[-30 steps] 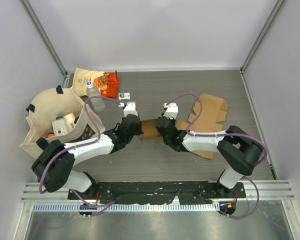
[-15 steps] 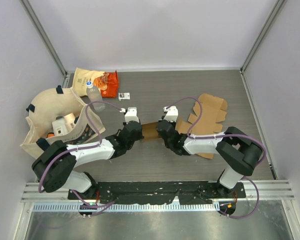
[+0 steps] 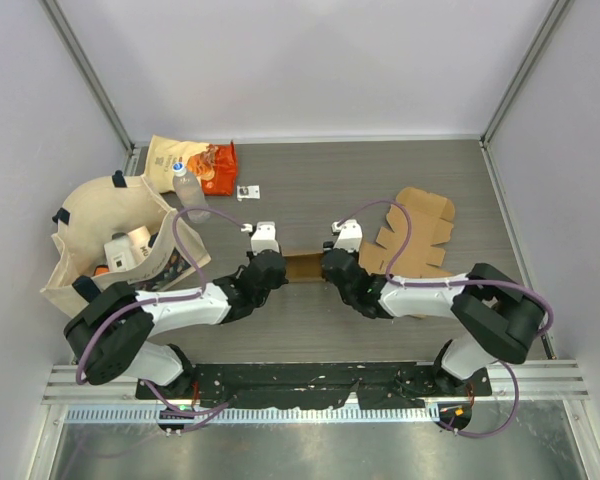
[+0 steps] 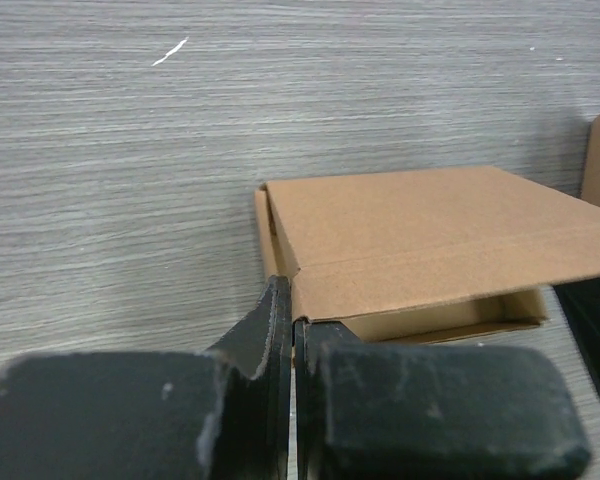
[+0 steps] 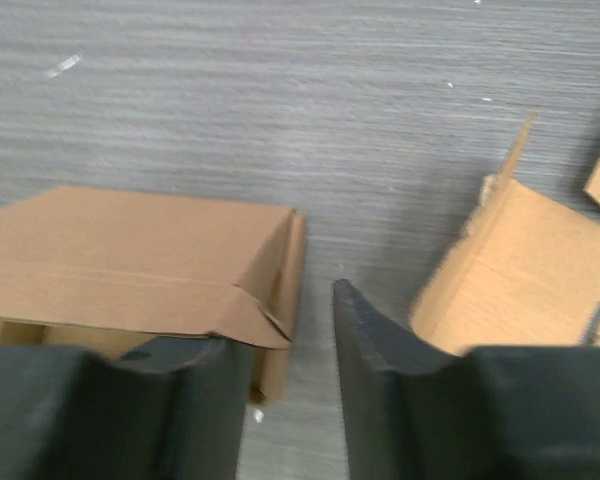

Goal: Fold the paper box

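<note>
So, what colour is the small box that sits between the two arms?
The box is plain brown cardboard with no print. The left wrist view shows it best.

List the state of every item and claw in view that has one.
Box: folded into shape, lid partly raised, resting on the table.
Left claw: shut, at one end of the box.
Right claw: open, at the box's other end.
Cardboard sheet: unfolded, lying flat.
Cloth bag: open, things inside.
Bottle: capped, standing upright.
</note>
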